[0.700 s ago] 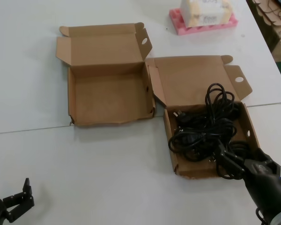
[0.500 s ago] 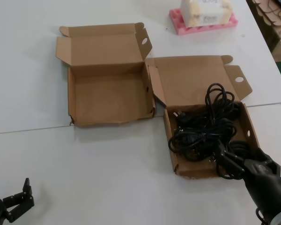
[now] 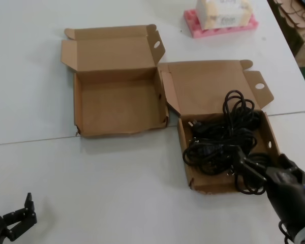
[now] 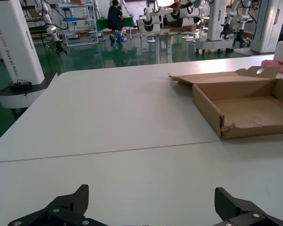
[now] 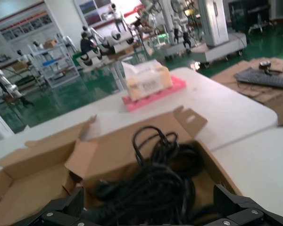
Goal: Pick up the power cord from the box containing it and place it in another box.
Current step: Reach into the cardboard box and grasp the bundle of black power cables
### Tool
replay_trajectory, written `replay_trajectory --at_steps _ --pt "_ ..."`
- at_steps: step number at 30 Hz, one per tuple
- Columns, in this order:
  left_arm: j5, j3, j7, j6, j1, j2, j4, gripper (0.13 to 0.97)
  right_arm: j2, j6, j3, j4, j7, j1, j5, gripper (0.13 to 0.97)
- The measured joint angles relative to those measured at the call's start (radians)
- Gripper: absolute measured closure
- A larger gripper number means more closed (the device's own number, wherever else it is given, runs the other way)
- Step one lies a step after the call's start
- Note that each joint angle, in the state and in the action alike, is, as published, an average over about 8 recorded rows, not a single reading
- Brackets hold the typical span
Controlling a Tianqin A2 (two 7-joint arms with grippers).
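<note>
The box containing the cords lies right of centre, its lid flat behind it. A tangle of black cords fills it, with a plug at its far left. I cannot pick out the single power cord bundle in the heap. My right gripper is open at the box's near end, well above the cords. The other box, wide with a wavy front edge, lies open and empty at the left. My left gripper is parked open at the near left.
A pink foam tray holding a wrapped pack stands at the far right. A seam between two tables runs across below the boxes. The table's right edge is close to the cord box. The left wrist view shows the empty box far off.
My right gripper has shifted slightly: it rose a little. The left arm and both boxes have not moved.
</note>
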Motion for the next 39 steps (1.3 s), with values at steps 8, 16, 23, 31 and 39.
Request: replay_trajectory --at_steps 8,16,23,31,39 --pt "0.000 0.000 0.000 0.000 0.000 0.000 0.000 0.177 -0.028 -0.012 0.008 0.040 0.000 0.038 -0.041 0.129" --pt "0.000 0.000 0.000 0.000 0.000 0.000 0.000 0.265 -0.117 -0.021 0.037 -0.078 0.000 0.132 -0.099 0.129" --pt "0.000 0.000 0.000 0.000 0.000 0.000 0.000 0.378 -0.201 -0.093 0.120 -0.210 0.000 0.205 -0.101 0.129" --pt "0.000 0.000 0.000 0.000 0.000 0.000 0.000 0.524 -0.235 -0.118 0.135 -0.331 0.000 0.296 -0.148 0.133" --pt "0.000 0.000 0.000 0.000 0.000 0.000 0.000 0.674 -0.161 0.032 -0.029 -0.372 0.000 0.339 -0.290 0.136"
